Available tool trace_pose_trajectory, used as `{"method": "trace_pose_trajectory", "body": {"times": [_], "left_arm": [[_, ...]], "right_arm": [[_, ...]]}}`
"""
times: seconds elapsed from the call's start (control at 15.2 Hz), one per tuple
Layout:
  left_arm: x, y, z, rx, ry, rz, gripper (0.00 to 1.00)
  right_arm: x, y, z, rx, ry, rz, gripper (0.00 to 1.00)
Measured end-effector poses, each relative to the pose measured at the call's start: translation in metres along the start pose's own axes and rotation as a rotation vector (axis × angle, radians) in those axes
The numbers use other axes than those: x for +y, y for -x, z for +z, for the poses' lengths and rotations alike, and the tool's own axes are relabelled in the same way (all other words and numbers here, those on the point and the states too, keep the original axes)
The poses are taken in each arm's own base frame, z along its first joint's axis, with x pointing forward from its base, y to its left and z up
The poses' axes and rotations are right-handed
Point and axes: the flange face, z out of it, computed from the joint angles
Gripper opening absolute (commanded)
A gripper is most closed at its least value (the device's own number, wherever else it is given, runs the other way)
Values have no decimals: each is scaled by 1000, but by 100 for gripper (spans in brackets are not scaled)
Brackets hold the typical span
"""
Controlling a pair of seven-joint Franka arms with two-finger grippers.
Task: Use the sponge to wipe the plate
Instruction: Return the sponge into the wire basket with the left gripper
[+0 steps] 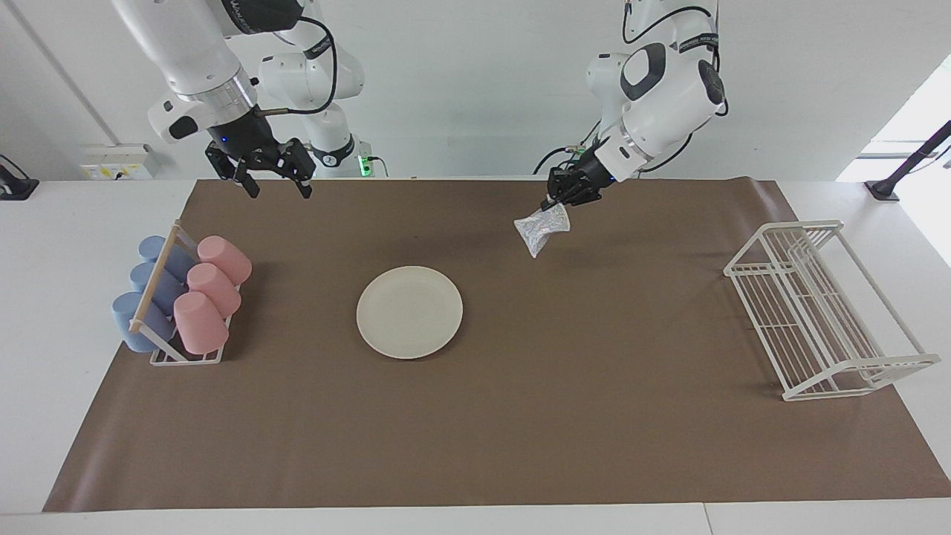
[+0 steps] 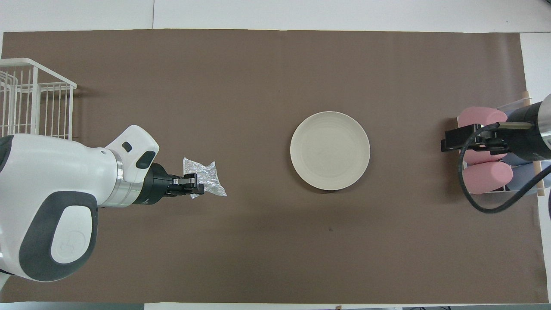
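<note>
The cream-white plate (image 1: 409, 312) lies flat on the brown mat near the table's middle; it also shows in the overhead view (image 2: 329, 150). My left gripper (image 1: 557, 202) is shut on the silvery mesh sponge (image 1: 541, 229), which hangs from it above the mat, off to the left arm's side of the plate. In the overhead view the left gripper (image 2: 196, 188) holds the sponge (image 2: 208, 183) apart from the plate. My right gripper (image 1: 276, 187) is open and empty, raised above the mat by the cup rack; the overhead view shows it (image 2: 447, 142) too.
A rack (image 1: 186, 355) holding pink cups (image 1: 208, 293) and blue cups (image 1: 148, 297) stands at the right arm's end. A white wire dish rack (image 1: 825, 308) stands at the left arm's end. The brown mat (image 1: 475, 431) covers the table.
</note>
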Motion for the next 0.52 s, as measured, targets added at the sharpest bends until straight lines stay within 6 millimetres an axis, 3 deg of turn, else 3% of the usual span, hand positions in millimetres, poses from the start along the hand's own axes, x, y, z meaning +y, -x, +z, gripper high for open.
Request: {"method": "trace_pose_trajectory", "body": {"times": [0.26, 0.52], "left_arm": [[-6, -9, -14, -9, -277, 2, 0], [-31, -10, -22, -21, -562, 20, 0]], "right_arm": [[3, -2, -4, -37, 31, -61, 100], [16, -5, -2, -49, 30, -97, 100]]}}
